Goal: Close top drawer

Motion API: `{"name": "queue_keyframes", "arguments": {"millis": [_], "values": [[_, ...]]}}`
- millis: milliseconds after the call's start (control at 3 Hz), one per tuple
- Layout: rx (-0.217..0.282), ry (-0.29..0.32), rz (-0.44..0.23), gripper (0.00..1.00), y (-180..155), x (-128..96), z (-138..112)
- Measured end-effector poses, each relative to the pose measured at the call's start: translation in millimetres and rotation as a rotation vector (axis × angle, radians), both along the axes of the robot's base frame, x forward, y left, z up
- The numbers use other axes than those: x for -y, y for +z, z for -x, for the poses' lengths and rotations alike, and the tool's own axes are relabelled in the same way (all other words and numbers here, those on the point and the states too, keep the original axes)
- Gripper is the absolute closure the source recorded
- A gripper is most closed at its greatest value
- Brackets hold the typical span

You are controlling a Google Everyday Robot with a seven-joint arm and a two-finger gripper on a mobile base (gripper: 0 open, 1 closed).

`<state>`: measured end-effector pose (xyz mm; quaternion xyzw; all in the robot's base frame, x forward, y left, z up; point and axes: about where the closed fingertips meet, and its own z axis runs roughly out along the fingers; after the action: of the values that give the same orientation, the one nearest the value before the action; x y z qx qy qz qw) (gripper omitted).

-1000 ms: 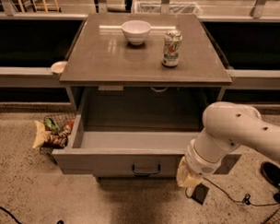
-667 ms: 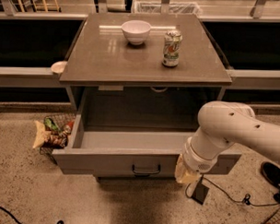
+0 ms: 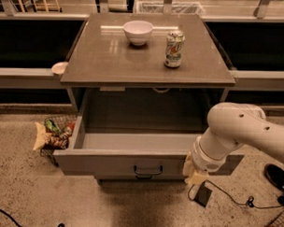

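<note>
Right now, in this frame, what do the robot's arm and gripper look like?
The arm is glossy off-white, built of thick rounded segments with a few small dark dots on its shell, narrowing to a ringed cylindrical wrist. The gripper, at the right end of the front of the top drawer, is a duller cream-yellow. No cables or lettering show on the arm itself.

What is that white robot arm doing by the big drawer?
It is there to close the top drawer, which is wide open and looks empty. The gripper is down at the right end of the drawer's front. A bowl and a can sit on the cabinet top.
</note>
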<state>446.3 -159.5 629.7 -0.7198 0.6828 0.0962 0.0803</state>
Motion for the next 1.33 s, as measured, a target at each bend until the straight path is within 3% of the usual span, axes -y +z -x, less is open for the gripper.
{"name": "queue_keyframes", "arguments": {"millis": [333, 667, 1000, 1333], "values": [[0.001, 0.000, 0.000, 0.06, 0, 0, 0], [0.001, 0.000, 0.000, 0.00, 0, 0, 0], [0.001, 0.000, 0.000, 0.00, 0, 0, 0], [0.033, 0.027, 0.010, 0.14, -3, 0, -20]]}}
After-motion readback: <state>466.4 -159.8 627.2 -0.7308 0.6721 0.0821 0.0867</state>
